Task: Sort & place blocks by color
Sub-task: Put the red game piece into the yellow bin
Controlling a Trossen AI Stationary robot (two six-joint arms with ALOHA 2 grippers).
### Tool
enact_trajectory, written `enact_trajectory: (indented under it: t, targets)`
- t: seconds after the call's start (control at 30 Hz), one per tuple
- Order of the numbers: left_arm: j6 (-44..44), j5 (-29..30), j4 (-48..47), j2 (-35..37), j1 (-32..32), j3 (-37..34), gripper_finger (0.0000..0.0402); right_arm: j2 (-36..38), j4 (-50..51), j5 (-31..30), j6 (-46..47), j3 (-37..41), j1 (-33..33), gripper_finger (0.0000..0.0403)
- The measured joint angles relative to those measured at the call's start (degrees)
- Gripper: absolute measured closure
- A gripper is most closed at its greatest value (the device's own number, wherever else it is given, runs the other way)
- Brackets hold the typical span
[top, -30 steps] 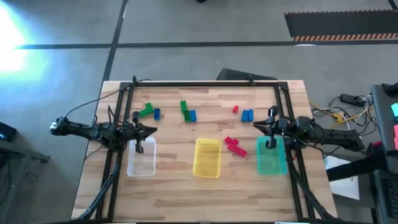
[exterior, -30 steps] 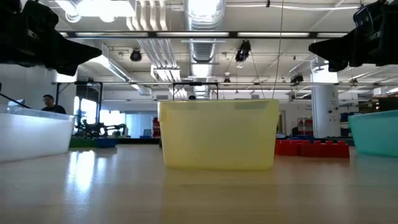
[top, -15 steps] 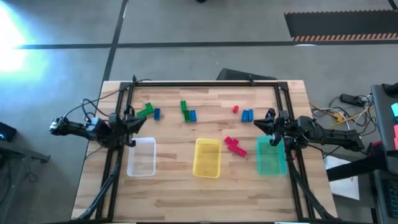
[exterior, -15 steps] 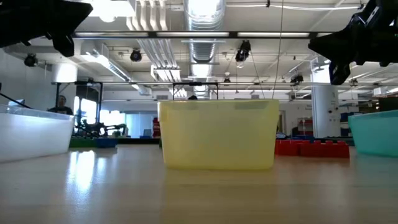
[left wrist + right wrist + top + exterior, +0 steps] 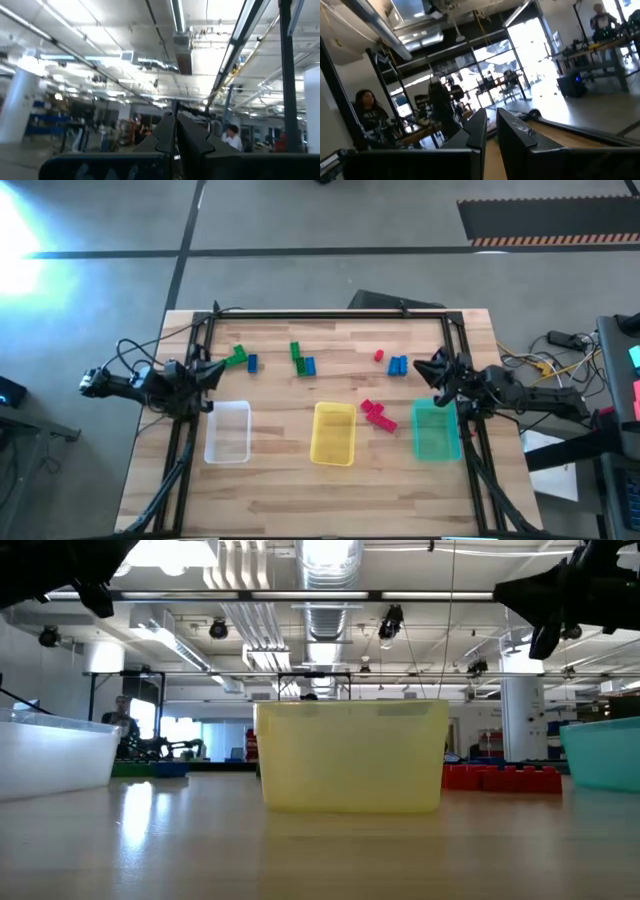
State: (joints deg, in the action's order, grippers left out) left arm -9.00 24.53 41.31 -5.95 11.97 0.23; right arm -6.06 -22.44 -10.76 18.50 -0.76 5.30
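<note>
Your left gripper sits at the left of the high view, above the clear tray and just left of the green blocks. In the left wrist view its fingers are pressed nearly together with nothing between them, pointing up at the ceiling.

Your right gripper is at the right of the high view, just above the teal tray and beside the blue pair. Its fingers are narrowly parted and hold nothing.

All the blocks lie on the table, outside the trays. A blue block lies just right of the green ones at upper left. A green and blue cluster lies at upper centre. A small red block is right of it, and the red group lies between the yellow tray and the teal one.
</note>
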Motion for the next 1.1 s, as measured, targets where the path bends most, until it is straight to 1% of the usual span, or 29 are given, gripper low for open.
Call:
enact_trajectory:
  t: [0.1,0.23,0.37,0.5,0.67,0.77,0.93,1.1]
  targets:
    - [-6.38,0.02,5.26,-0.59,0.0,0.0,0.0401,-3.69,-5.32,-1.04,-1.51,-0.02,-0.02,0.0371]
    - [-15.69,0.02,10.36,-1.16,0.0,0.0,0.0401,-9.23,-6.14,-5.36,-2.38,-1.85,0.0,0.0371]
    - [-20.01,0.02,10.91,-1.12,0.0,0.0,0.0401,-15.64,-5.46,-9.91,-4.72,-5.67,0.0,0.0371]
    - [-22.33,0.11,10.0,-1.58,0.0,0.0,0.0401,-21.33,-1.8,-14.17,-8.06,-10.89,0.02,0.0371]
    - [-22.9,0.93,9.67,-2.9,0.0,0.0,0.0401,-28.29,5.25,-17.36,-10.89,-17.56,0.12,0.0371]
    - [-22.9,1.11,9.7,-3.41,-0.02,0.0,0.0401,-32.12,11.87,-17.79,-11.65,-21.73,0.96,0.0371]
    - [-22.88,1.32,9.74,-3.41,0.0,0.0,0.0401,-38.4,25.66,-17.74,-5.76,-28.54,4.32,0.0371]
    - [-22.86,1.36,9.77,-3.4,-0.01,0.02,0.0401,-45.01,36.06,-17.9,2.71,-34.24,9.19,0.0371]
